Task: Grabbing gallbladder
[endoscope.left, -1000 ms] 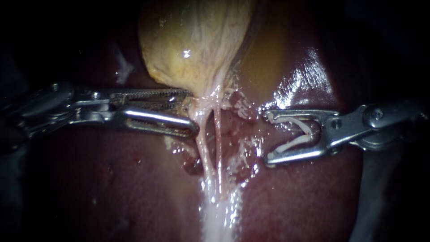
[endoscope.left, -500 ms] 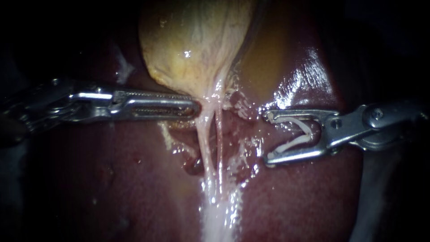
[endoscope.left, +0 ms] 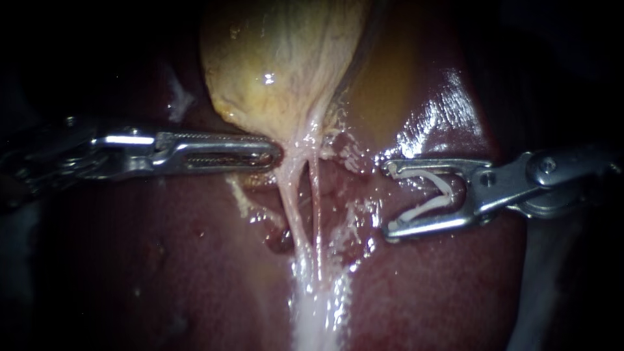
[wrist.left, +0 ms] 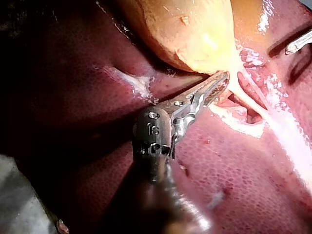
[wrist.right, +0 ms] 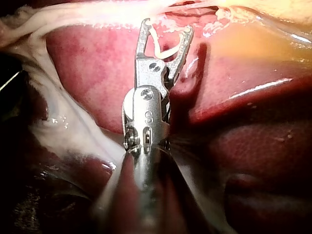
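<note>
- Pinching: the left instrument (endoscope.left: 276, 155) is lying level across the endoscope view. Its jaws are pressing together on the narrow lower end of the gallbladder (endoscope.left: 279, 58). The bite is looking shallow, taken at the very tips.
- Crossing: the shaft and jaws are pointing toward the right side of the endoscope view. The gallbladder's long axis is running from the tips toward the top of that view. Grip and organ are meeting at about a right angle.
- Bulging just above the jaws: the yellow body is swelling upward from the pinch. In the left wrist view its edge is overhanging the jaw beside the tip.
- Trailing from the same neck: two pale tubes (endoscope.left: 294, 208) are dropping away from the tips, close together, over the dark red liver (endoscope.left: 162, 260).
- Hovering well apart, across the tubes: the right instrument (endoscope.left: 389, 198) is facing the left one. Its jaws are standing wide, cradling a white clip (endoscope.left: 429, 194) with both jaws touching its legs. It is touching no tissue that I can make out.
- Judging: the left instrument is the nearer one, and the only one on the gallbladder. Any pull is likely needing to go back along its shaft, crosswise to the tubes. A tip-only bite is risking a slip.
</note>
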Robot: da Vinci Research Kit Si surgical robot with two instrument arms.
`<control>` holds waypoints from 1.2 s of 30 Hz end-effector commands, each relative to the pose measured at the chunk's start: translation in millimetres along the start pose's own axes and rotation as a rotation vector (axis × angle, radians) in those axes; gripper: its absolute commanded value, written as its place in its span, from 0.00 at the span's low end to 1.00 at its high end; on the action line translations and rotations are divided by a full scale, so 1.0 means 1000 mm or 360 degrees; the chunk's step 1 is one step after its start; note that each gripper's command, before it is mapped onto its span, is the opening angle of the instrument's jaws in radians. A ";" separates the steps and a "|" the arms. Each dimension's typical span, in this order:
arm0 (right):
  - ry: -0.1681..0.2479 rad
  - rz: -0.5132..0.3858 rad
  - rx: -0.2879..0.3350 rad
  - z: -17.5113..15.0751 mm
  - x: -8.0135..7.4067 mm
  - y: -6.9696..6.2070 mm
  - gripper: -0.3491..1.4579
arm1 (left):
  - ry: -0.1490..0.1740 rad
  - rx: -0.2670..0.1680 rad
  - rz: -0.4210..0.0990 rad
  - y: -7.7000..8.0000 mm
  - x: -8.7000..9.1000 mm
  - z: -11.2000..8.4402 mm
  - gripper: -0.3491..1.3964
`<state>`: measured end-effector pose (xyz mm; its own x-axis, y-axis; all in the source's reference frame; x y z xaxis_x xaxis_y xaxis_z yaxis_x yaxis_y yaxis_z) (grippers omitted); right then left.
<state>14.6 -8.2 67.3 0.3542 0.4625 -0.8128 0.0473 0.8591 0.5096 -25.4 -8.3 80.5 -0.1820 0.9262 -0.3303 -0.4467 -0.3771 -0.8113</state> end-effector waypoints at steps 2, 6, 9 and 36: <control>0.0001 0.0000 0.0000 0.0000 0.0000 0.0000 0.47 | -0.0004 -0.0009 -0.0010 0.0005 -0.0001 -0.0005 0.00; 0.0001 0.0000 0.0000 0.0000 0.0000 0.0001 0.47 | -0.0007 -0.0014 -0.0015 0.0014 0.0003 -0.0013 0.00; 0.0001 0.0000 0.0000 0.0000 0.0000 0.0001 0.47 | -0.0011 -0.0020 -0.0021 0.0020 0.0008 -0.0021 0.00; 0.0000 0.0000 -0.0001 0.0000 -0.0001 0.0002 0.47 | -0.0031 -0.0041 -0.0048 0.0049 0.0031 -0.0048 0.00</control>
<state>14.6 -8.1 67.4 0.3540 0.4628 -0.8127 0.0464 0.8592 0.5095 -23.9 -7.3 73.2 -0.1859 0.9369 -0.2960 -0.4296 -0.3484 -0.8331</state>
